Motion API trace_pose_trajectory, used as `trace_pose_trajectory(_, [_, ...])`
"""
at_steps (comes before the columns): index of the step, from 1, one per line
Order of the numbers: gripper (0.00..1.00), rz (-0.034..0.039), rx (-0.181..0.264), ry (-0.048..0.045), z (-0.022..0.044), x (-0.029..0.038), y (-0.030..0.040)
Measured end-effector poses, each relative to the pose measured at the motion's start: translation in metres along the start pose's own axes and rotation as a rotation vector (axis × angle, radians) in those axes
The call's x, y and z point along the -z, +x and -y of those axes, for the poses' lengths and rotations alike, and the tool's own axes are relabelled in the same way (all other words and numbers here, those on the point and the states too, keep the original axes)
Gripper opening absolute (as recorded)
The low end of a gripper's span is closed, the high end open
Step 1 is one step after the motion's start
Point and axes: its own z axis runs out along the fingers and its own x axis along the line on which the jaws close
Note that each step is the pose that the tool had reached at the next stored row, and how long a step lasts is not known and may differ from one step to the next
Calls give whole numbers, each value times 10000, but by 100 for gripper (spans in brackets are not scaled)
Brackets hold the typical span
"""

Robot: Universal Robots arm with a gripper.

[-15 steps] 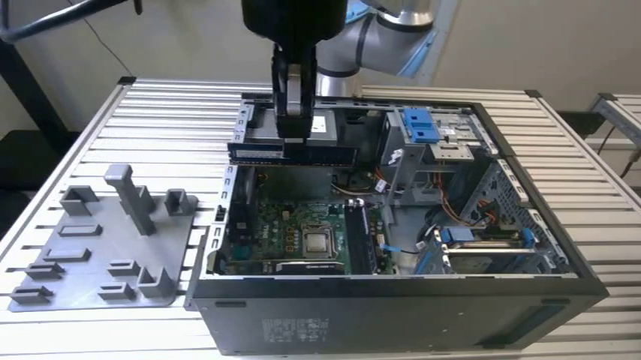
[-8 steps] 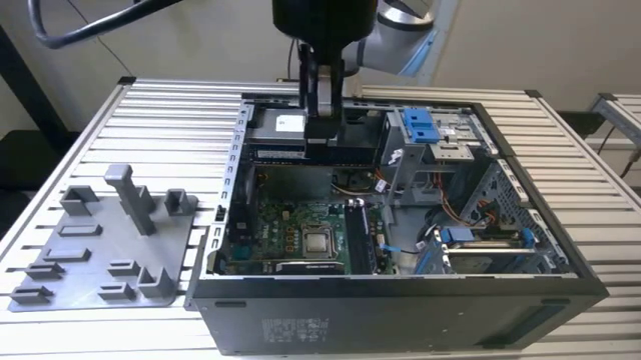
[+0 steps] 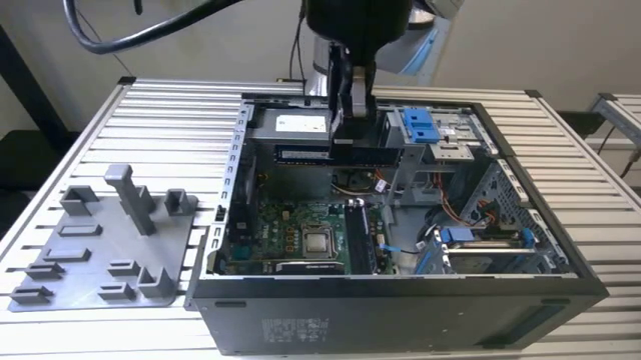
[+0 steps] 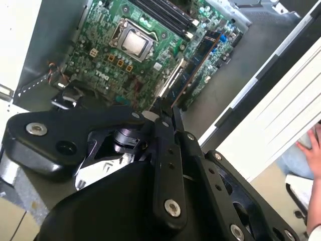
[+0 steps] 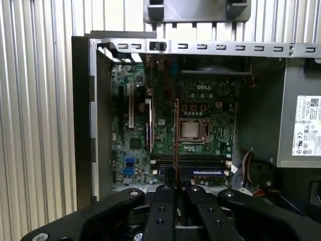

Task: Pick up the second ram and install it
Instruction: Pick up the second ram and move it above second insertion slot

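Gripper (image 3: 346,141) clenched on the second ram (image 3: 300,154), the 2 fingers (image 3: 338,105) pinching its upper edge near mid-length. The strip hangs level and on edge, its long axis running from the exterior view's left to its right, pale label end toward the left. It's in the air above the far half of the open case (image 3: 401,300), clear of the motherboard (image 3: 290,236). In the first wrist view the ram shows edge-on, a thin line reaching out from the fingertips over the board. The black memory slots (image 5: 198,163) lie crosswise to it. Grey fixture plate (image 3: 100,247) sits on the slatted table (image 3: 170,112), on the exterior view's left of the case.
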Motion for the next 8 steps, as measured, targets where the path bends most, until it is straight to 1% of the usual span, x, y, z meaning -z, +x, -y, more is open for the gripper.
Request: trace_pose_trajectory(8, [14, -1, -1, 0, 235, -2, 2])
